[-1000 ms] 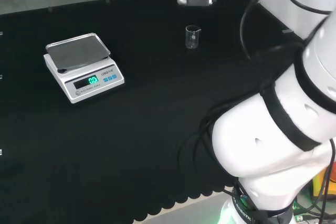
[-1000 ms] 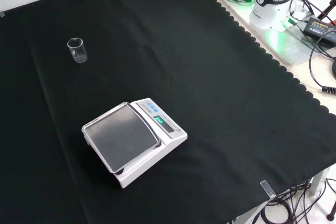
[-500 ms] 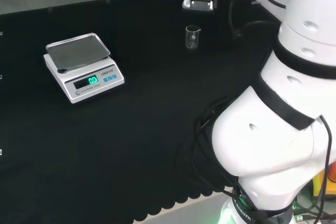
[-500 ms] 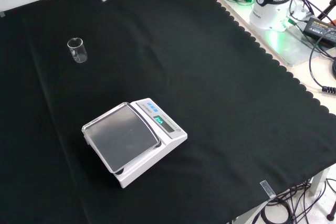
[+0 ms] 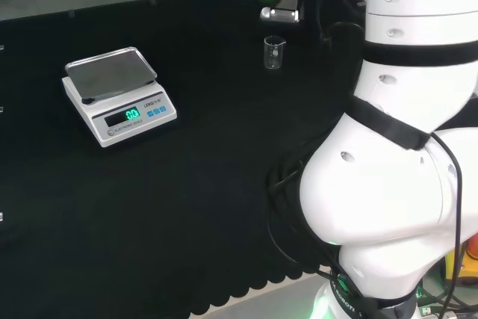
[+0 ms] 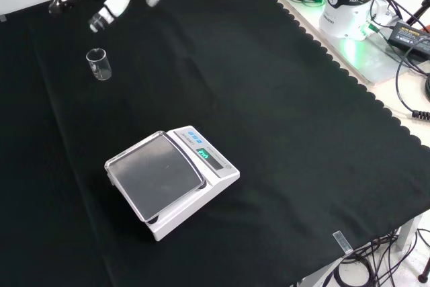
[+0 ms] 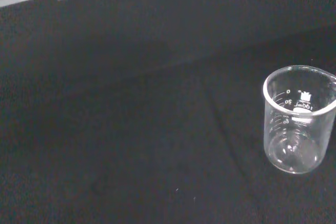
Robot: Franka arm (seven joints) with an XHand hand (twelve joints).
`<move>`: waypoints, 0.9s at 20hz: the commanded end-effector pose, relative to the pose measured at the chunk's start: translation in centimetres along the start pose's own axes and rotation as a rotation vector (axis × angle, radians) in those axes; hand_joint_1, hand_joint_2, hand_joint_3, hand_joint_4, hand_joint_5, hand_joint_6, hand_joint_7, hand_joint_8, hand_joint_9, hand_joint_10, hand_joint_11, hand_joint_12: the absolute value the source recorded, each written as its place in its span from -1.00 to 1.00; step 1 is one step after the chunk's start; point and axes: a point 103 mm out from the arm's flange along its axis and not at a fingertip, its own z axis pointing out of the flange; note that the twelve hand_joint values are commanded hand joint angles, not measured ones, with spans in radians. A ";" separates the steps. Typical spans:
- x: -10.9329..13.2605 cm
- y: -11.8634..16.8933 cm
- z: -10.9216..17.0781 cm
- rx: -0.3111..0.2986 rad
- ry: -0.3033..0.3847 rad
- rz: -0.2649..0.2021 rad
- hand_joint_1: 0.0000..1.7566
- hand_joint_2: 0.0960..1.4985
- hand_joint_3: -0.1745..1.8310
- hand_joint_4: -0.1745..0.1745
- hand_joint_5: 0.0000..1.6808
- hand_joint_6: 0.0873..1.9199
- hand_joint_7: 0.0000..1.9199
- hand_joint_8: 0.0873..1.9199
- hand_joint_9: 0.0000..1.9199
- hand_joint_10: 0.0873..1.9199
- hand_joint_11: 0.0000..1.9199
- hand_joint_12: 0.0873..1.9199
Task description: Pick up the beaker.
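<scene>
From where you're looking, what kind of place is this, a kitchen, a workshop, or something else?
Most likely a lab bench set up for robot trials. A clear graduated beaker stands upright on black cloth, a digital weighing scale sits nearby, and the arm's hand hovers above the beaker.

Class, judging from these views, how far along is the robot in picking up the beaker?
Done: the robot hand is above the cloth near the glass beaker, fingers spread. In hand: nothing; the beaker stands upright and empty on the black cloth, untouched. Left: close in, grasp and lift. The scale plays no part.
</scene>
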 end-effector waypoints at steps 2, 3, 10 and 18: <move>-3.1 3.9 2.7 0.043 0.030 0.023 -0.83 0.36 -0.70 -0.46 -0.72 -1.00 -1.00 -0.37 -1.00 -0.42 -1.00 0.49; -3.3 3.9 2.9 0.047 0.029 0.030 -0.83 0.36 -0.70 -0.46 -0.72 -1.00 -1.00 -0.37 -1.00 -0.42 -1.00 0.49; -4.3 3.9 5.2 0.099 0.006 0.076 -0.82 0.35 -0.70 -0.46 -0.72 -1.00 -1.00 -0.36 -1.00 -0.42 -1.00 0.49; -5.0 4.5 8.0 0.166 -0.024 0.108 -0.82 0.35 -0.70 -0.46 -0.72 -1.00 -1.00 -0.36 -1.00 -0.42 -1.00 0.49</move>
